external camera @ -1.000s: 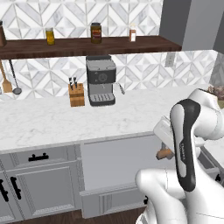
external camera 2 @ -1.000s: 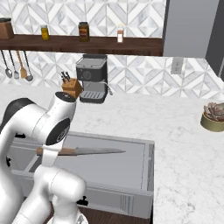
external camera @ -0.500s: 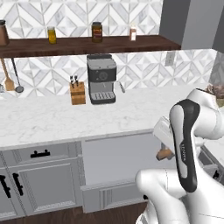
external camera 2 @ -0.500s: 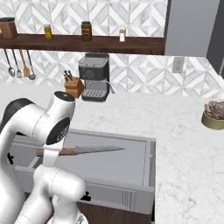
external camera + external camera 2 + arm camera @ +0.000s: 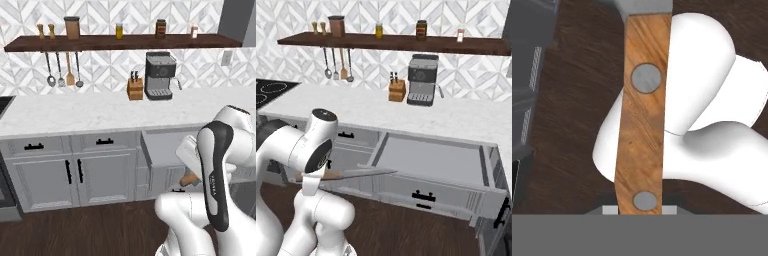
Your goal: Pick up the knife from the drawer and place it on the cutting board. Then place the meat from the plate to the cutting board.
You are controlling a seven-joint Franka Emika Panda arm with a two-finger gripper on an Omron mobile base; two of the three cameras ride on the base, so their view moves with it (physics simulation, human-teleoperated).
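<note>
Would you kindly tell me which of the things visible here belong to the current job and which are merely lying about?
Part of the job:
- knife, held in the pincer, blade level
- drawer, pulled open

Lying about:
- knife block
- coffee machine
- hanging utensils
- shelf jars
- stovetop

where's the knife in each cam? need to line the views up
Left base view: the knife shows as a bit of wooden handle at lower right, beside the arm, in front of the open drawer.
Right base view: lower left, level, blade pointing right toward the drawer.
Hand view: handle runs up the middle, over the dark floor.
Shared landmark: the coffee machine on the counter.
</note>
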